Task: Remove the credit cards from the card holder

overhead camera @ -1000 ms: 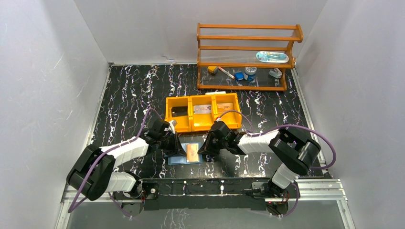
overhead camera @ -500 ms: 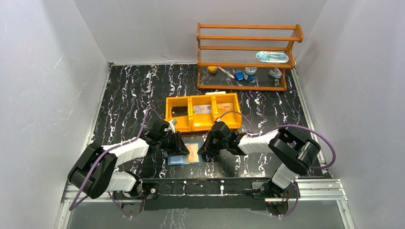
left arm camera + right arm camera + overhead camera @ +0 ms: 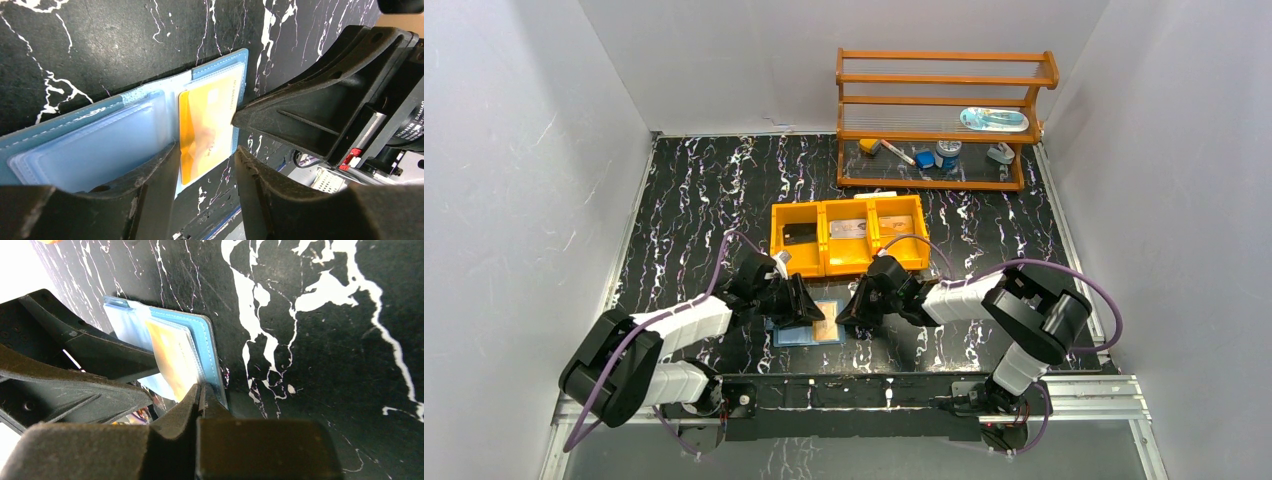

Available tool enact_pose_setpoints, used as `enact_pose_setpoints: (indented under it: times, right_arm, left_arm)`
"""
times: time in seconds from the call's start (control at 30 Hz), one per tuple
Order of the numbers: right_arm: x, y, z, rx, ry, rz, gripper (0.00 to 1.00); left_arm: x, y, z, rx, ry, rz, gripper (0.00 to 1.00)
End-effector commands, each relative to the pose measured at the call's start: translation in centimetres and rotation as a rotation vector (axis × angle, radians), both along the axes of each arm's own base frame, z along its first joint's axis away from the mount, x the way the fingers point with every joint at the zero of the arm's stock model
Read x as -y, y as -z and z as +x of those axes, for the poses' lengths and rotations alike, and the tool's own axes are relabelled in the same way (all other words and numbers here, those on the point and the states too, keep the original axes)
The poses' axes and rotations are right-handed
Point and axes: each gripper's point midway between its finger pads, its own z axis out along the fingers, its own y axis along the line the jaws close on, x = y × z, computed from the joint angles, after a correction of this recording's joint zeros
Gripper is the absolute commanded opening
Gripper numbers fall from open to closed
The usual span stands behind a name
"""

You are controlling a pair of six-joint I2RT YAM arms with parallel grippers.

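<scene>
Left end effector (image 3: 206, 149): jaws spread, straddling the near end of the orange card (image 3: 210, 125), not closed on it
Right end effector (image 3: 201, 390): fingers pressed together, pinching nothing; tip down at the right edge of the card holder (image 3: 205, 340), apparently pinning that leaf
Orange card: lies on the right leaf; how far out of its slot cannot be told
Card holder: open flat on the black marbled desk (image 3: 694, 190), between both arms; left-leaf slots look empty
Orange tray (image 3: 776, 240): just beyond; flat items inside, too small to name
Progress: judged unfinished; the orange card is not yet out, and the left jaws must close and draw it free
</scene>
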Motion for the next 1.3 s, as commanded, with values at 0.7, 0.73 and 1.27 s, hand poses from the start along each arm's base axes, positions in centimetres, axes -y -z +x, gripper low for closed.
enact_pose_setpoints:
  times: [0.7,0.73,1.27]
  right_arm:
    - [2.8,4.0,-2.3,-0.091,0.005,-0.142,0.01]
    - [2.8,4.1,-2.3,-0.093,0.006,-0.142,0.01]
    - [1.7,1.4,-1.1,-0.006,-0.006,-0.08,0.1]
  left_arm:
    - [-4.8,2.9,-1.5,-0.089,-0.012,0.319,0.56]
    - [-5.2,2.8,-1.4,-0.077,-0.016,0.339,0.58]
    - [-4.2,2.9,-2.6,-0.094,0.068,0.278,0.57]
